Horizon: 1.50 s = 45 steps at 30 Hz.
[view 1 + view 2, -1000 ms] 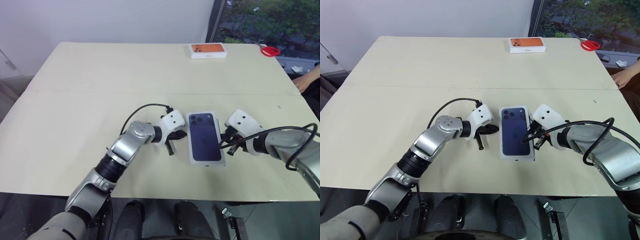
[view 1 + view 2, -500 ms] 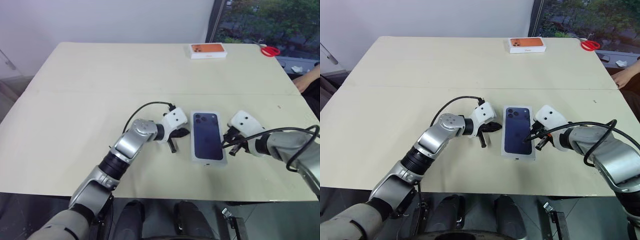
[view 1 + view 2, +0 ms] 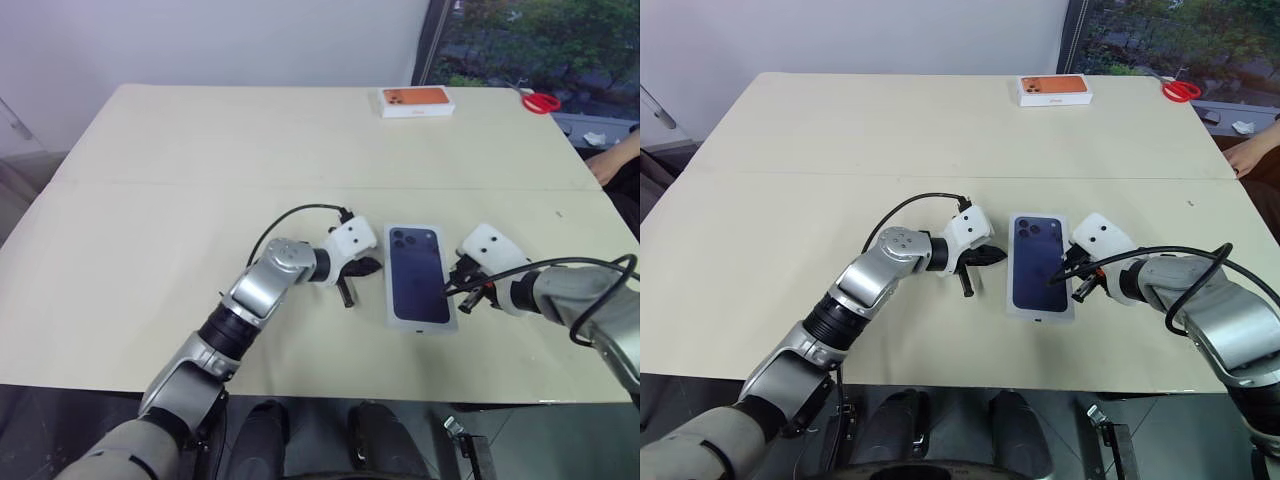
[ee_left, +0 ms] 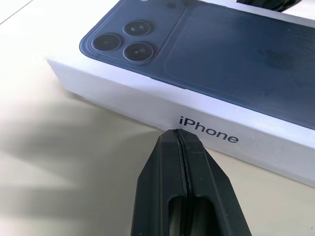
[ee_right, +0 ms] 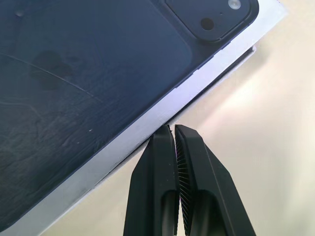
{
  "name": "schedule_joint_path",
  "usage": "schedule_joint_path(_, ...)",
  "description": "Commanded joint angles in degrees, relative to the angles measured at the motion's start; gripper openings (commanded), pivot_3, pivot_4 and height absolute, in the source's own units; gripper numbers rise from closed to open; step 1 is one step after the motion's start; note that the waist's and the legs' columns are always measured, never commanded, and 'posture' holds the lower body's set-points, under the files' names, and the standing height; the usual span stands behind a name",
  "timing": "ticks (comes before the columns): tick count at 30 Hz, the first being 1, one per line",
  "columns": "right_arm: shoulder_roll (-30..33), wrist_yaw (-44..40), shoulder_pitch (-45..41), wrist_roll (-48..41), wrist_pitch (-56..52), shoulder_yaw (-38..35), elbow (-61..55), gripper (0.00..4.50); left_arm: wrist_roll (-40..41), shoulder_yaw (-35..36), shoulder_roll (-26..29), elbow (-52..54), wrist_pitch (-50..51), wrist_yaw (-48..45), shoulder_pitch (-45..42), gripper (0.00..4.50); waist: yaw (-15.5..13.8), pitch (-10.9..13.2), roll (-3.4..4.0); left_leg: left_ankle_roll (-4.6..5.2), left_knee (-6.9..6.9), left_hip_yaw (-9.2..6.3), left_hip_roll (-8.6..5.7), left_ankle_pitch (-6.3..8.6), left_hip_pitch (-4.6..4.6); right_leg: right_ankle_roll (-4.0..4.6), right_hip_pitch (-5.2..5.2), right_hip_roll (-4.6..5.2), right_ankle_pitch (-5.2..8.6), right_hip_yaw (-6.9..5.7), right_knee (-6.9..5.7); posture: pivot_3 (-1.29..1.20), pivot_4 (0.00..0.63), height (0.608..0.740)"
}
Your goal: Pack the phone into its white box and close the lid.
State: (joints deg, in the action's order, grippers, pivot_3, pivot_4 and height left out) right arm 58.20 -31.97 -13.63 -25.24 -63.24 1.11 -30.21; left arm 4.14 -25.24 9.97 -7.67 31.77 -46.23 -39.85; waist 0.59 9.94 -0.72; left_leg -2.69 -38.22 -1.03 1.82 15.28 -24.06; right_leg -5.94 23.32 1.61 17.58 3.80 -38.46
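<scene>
The left gripper (image 3: 346, 288) rests on the beige table (image 3: 180, 210) at the lid's nine o'clock side, its two black fingers (image 4: 183, 191) pressed together, tips touching the white side wall printed "iPhone". The lid (image 3: 419, 272), its top showing a dark blue phone's back with the cameras toward twelve o'clock, lies flat near the table's front edge, set over the white box (image 5: 236, 61), of which only a thin edge peeks out below. The right gripper (image 3: 462, 292) sits at the lid's three o'clock side, jaws together, tips at its edge. At one o'clock, far off, an orange-topped box (image 3: 416, 100); further right, red scissors (image 3: 541, 101).
</scene>
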Motion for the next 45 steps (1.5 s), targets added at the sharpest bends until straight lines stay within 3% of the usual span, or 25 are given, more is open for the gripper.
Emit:
schedule_joint_path(1,-0.7,-0.5,0.2,0.3,1.0,-2.0,-0.8,0.18,0.0,-0.8,-0.8,2.9,-1.1,-0.8,-0.8,0.0,0.0,0.0,0.0,0.0,0.0,0.0,0.0,0.0,0.0,0.0,0.0,0.0,0.0,0.0,0.0,0.0,0.15,0.726)
schedule_joint_path(37,-4.2,0.9,-4.7,5.8,1.4,-0.9,3.5,0.18,0.0,2.6,-3.4,0.2,1.4,3.3,-1.5,0.0,0.0,0.0,0.01,-0.01,-0.02,0.0,-0.01,0.0,0.02,0.0,0.0,0.01,0.0,0.0,-0.08,0.0,0.15,0.726)
schedule_joint_path(45,-3.1,1.5,-4.5,8.2,2.1,-3.0,4.6,0.18,1.4,6.2,-3.4,0.7,4.5,6.0,-1.2,0.0,0.0,0.0,0.01,-0.01,-0.01,0.0,-0.01,0.0,0.03,0.0,0.01,0.0,0.0,0.0,-0.09,0.0,0.15,0.726)
